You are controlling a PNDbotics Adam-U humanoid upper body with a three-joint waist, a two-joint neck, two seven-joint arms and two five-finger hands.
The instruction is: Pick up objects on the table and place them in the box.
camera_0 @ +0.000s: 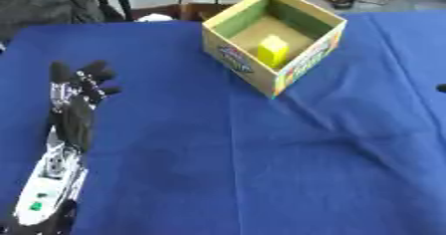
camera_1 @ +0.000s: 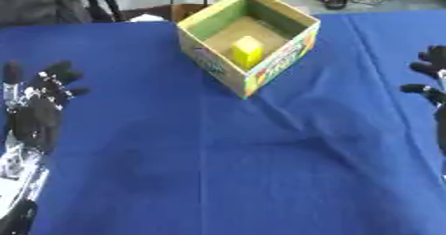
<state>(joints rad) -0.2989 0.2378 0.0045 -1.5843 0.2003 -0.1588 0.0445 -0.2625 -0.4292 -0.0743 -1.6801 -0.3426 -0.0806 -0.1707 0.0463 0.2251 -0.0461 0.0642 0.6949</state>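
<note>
Across the whole view we see a blue cloth (camera_0: 261, 169) that covers the table, with some soft folds in it near the middle. At the far side, a little right of the centre, stands an open cardboard box (camera_0: 240, 57), turned so that one corner points toward us; its outer walls carry colourful print and its inner walls are green. On the left we see the left hand (camera_0: 76, 110), black, resting on the cloth with its fingers straight and spread apart, holding nothing; behind it the white and silver forearm (camera_0: 52, 179) goes down to the lower left corner. At the right edge, mostly in the right eye view, we see part of the right hand (camera_1: 433, 79); its dark fingers seem relaxed and apart, and nothing is in them. Inside the box, on its brown floor, stands a small yellow block (camera_0: 273, 51), upright, near the middle and away from both hands.
</note>
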